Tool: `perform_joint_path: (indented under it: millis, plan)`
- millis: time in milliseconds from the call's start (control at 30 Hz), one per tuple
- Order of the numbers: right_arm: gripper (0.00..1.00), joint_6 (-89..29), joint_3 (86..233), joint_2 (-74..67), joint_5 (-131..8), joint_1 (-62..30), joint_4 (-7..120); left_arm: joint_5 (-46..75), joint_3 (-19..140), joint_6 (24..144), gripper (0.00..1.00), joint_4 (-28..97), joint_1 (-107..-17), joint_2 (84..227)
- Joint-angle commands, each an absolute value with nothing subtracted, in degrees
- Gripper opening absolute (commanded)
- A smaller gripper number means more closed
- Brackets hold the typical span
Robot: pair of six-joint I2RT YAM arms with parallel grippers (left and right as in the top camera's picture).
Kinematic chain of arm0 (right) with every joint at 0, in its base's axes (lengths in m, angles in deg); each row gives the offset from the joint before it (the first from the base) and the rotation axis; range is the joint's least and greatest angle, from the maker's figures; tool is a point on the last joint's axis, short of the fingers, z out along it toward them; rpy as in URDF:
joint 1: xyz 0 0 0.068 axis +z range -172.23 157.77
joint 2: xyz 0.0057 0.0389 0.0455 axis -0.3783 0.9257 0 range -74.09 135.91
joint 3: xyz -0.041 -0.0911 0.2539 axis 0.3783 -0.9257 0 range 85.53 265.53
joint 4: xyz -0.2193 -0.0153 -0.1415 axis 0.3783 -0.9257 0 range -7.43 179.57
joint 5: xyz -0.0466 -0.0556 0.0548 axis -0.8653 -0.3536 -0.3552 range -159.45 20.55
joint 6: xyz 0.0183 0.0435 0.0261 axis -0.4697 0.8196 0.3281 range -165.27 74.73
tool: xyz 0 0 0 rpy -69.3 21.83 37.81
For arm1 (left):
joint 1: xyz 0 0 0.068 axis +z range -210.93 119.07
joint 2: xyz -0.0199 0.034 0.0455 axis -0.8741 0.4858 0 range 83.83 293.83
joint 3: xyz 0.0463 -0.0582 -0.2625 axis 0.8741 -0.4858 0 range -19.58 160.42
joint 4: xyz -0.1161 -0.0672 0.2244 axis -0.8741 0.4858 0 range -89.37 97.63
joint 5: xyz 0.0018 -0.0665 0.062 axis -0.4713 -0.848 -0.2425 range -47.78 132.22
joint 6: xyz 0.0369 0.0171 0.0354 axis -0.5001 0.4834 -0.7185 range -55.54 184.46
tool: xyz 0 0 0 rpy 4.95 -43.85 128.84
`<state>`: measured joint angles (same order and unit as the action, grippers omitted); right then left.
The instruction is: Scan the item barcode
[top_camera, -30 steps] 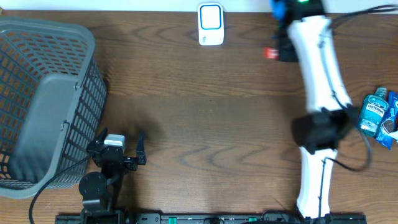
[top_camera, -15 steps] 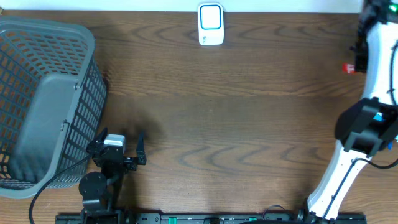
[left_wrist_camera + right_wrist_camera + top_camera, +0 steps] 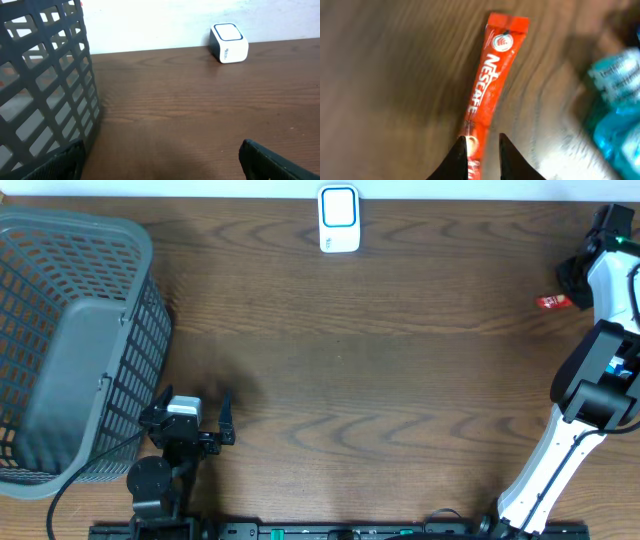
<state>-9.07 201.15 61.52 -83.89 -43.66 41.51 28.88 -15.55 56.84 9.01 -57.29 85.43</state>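
Over on the far right of the desk (image 3: 400,380), the red coffee stick (image 3: 492,80) lies flat on the wood, well apart from the white scanner (image 3: 339,220) at the back edge. Right end effector (image 3: 481,150) straddles its near end, but gripping or let go? Letting go tbh. Left end effector (image 3: 190,415) sits spread wide and empty beside the basket (image 3: 70,340). Nothing's at the scanner, so I'd guess the scan is done.
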Motion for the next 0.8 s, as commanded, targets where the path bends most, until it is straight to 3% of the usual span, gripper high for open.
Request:
perform_joint_path:
  millis: [0,300,567,633,700,767]
  plan:
    - [0.2,-24.8,200.4,61.0,-83.5,-43.7,40.8,28.6,-16.5,56.1,0.98,10.5,-57.5,85.3]
    - [0.82,-28.7,204.8,52.7,-70.5,-42.7,31.4,28.6,-16.5,56.1,0.98,10.5,-57.5,85.3]
    - [0.79,-37.1,204.8,32.5,-59.1,-42.4,23.8,28.6,-16.5,56.1,0.98,10.5,-57.5,85.3]
    - [0.86,-37.2,204.8,27.0,-58.4,-42.4,20.9,28.6,-16.5,56.1,0.98,10.5,-57.5,85.3]
    - [0.99,-37.2,204.8,20.8,-58.4,-42.4,17.2,28.6,-16.5,56.1,0.98,10.5,-57.5,85.3]
    - [0.99,-37.2,204.8,15.3,-58.4,-42.4,14.5,28.6,-16.5,56.1,0.98,10.5,-57.5,85.3]
